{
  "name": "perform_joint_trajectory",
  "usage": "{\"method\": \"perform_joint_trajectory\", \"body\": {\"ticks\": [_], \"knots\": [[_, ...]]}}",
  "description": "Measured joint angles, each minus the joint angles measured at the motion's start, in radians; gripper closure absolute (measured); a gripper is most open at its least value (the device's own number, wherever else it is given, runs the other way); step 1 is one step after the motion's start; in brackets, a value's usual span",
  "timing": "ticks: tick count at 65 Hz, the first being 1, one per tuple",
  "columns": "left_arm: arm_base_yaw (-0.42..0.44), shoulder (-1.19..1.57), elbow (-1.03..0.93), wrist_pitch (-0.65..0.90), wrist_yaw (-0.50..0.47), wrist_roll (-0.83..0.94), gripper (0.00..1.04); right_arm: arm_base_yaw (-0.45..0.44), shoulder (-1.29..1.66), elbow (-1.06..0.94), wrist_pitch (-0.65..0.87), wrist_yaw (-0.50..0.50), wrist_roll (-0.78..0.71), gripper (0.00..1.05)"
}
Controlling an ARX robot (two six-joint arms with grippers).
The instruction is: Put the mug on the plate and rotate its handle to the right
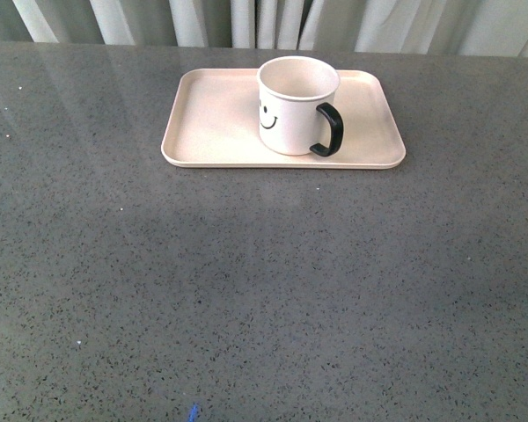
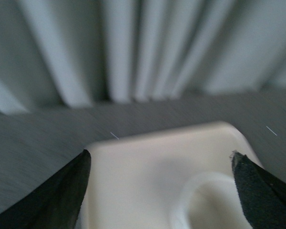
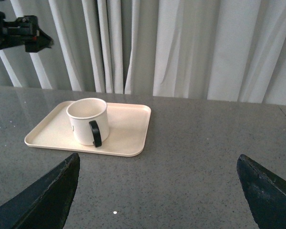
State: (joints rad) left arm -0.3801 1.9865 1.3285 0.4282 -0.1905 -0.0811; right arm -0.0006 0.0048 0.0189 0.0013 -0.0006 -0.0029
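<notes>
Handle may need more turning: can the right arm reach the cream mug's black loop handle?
Probably yes. The right gripper is open, only bare grey table and the tray's near rim lie between it and the black loop handle, which faces that way from the pale pink tray.

You'll find no words, numbers or brand marks to read in any view. The only printed sign is the black smiley face [image 1: 267,116] on the mug [image 1: 296,95] — at about 8 o'clock on its wall, only partly turned toward the front camera.
</notes>
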Motion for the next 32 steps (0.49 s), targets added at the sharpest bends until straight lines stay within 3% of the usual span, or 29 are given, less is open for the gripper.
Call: {"method": "perform_joint_trajectory", "body": {"ticks": [4, 12, 26, 32], "knots": [[0.018, -0.05, -0.164, 0.232, -0.112, 0.031, 0.35, 0.0, 0.0, 0.0, 0.0, 0.001, 0.0, 0.09], [0.074, -0.183, -0.429, 0.483, -0.105, 0.056, 0.56, 0.0, 0.0, 0.0, 0.0, 0.001, 0.0, 0.09], [0.173, -0.429, -0.809, 0.604, -0.01, 0.066, 1.03, 0.0, 0.0, 0.0, 0.0, 0.0, 0.0, 0.09], [0.193, -0.492, -0.89, 0.615, 0.015, 0.069, 1.03, 0.0, 0.0, 0.0, 0.0, 0.001, 0.0, 0.09]]}}
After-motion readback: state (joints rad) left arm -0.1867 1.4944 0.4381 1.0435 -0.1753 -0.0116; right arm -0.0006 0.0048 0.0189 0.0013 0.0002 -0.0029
